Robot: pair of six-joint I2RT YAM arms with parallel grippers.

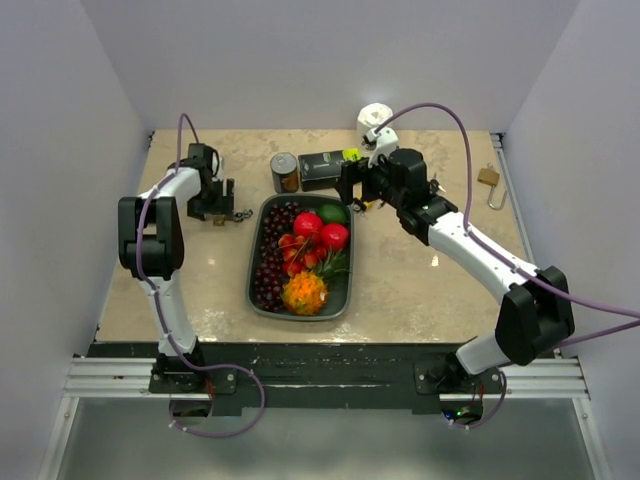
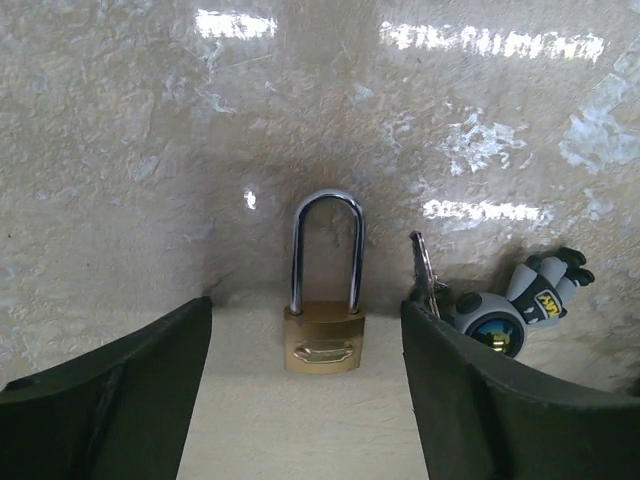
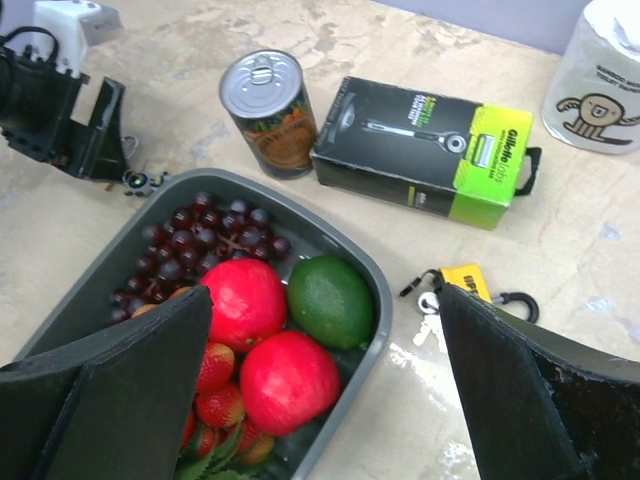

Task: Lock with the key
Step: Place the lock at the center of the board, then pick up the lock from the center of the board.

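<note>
Left pincer (image 2: 305, 303), jaws wide and empty, straddles the brass padlock (image 2: 322, 340) on the table's (image 2: 120, 150) left side, shackle pointing straight ahead; the key (image 2: 424, 272) lies just beside one finger (image 2: 470, 400).

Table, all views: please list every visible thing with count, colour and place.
padlock: one, brass, between the left pincer's fingers
second padlock: one, brass, far right edge
key: one, silver, with grey keychain, right of the padlock
tray: one, grey, table centre
grapes: one heap, dark, tray's left side
red fruits: two, tray's far end
lime: one, green, tray's far right corner
orange fruit: one, tray's near end
can: one, brown, behind the tray
razor box: one, black-green, right of the can
white roll: one, far edge
yellow tag: one, right of the tray
left pincer: one, black, open
right pincer: one, black, open, by the tray
</note>
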